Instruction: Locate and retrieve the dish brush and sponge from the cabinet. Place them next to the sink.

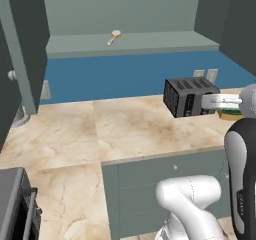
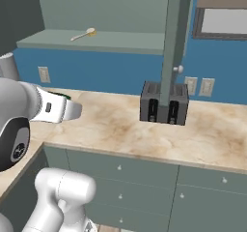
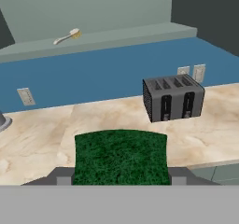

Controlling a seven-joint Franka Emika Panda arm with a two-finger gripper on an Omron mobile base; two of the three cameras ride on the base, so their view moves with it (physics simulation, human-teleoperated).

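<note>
My tool is clamped on the sponge, green scrub side facing the hand camera, held above the marble bench. Dish brush lies on the open cabinet's shelf; toaster on the bench.

A dark grey four-slot toaster stands upright on the beige marbled counter, close to the blue back wall. Its slots face up and two levers show on its front in the hand view. Behind it two pale wall outlets sit side by side on the blue wall, and another outlet sits well apart, further along the same wall. Below the counter edge run grey-green drawers with small pale knobs. At the lower left of the left base view stands a dark appliance, possibly an oven or stove.
</note>
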